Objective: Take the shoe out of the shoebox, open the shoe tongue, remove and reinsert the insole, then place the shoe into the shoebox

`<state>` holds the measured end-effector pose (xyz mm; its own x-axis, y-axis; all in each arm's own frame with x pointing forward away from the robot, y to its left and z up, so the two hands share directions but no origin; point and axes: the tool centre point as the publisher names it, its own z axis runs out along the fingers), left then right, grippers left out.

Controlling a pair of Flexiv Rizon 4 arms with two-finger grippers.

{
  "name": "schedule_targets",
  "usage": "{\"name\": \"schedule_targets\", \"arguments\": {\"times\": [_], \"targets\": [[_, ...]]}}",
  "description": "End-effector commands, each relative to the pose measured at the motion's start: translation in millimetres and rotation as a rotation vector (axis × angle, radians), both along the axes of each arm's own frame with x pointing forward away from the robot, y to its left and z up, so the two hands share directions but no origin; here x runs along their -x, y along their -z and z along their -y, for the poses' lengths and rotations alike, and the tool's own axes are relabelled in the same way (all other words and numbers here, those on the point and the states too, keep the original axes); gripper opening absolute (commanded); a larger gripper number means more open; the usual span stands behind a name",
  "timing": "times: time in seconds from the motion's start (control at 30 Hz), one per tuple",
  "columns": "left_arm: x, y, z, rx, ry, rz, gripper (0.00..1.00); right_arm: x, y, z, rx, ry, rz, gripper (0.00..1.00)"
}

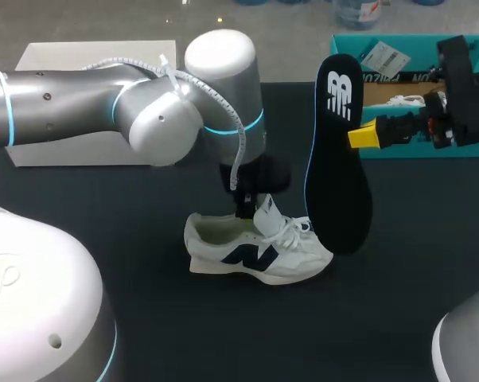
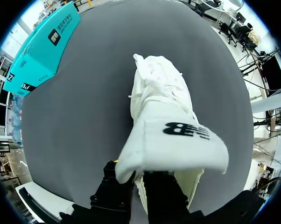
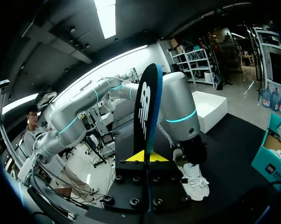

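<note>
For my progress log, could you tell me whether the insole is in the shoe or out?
Out: the right gripper holds the black insole upright in the air, outside the white shoe.

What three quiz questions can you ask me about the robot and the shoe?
1. True or false: the shoe is inside the shoebox.
2. What does the right gripper hold up in the air? A: the insole. B: a sock. C: nothing.
3. Fill the gap: the left gripper pinches the shoe's ____ and pulls it back.

Key: 1 false, it stands on the table. 2 A. 3 tongue.
</note>
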<state>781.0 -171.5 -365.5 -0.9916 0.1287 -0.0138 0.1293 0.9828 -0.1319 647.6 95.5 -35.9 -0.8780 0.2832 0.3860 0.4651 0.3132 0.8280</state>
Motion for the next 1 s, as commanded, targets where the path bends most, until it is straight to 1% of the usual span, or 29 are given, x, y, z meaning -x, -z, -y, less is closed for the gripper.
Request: {"name": "schedule_targets", "arguments": {"times": [0.03,0.07,0.77,0.8,0.9,1.0], "targets": [[11.2,0.8,-8.3,0.021,-0.003,-0.007,0.00,-3.3,0.3,-2.7,0.003,-0.003,-0.003,0.00],[13.4,0.2,-9.6,0.025,-0.008,-0.008,0.00,-3.3,0.3,-2.7,0.003,-0.003,-0.003,0.00],[13.4,0.2,-9.6,0.025,-0.008,-0.008,0.00,-3.3,0.3,-2.7,0.003,-0.003,-0.003,0.00],[12.3,-3.9,-10.5,0.040,0.022,-0.025,0.00,-3.3,0.3,-2.7,0.003,-0.003,-0.003,0.00],[11.1,-12.7,-10.9,0.008,0.080,-0.034,0.00,-3.3,0.3,-2.7,0.003,-0.003,-0.003,0.00],[10.2,-20.9,-11.6,-0.008,0.183,-0.077,0.00,-3.3,0.3,-2.7,0.003,-0.003,-0.003,0.00]]}}
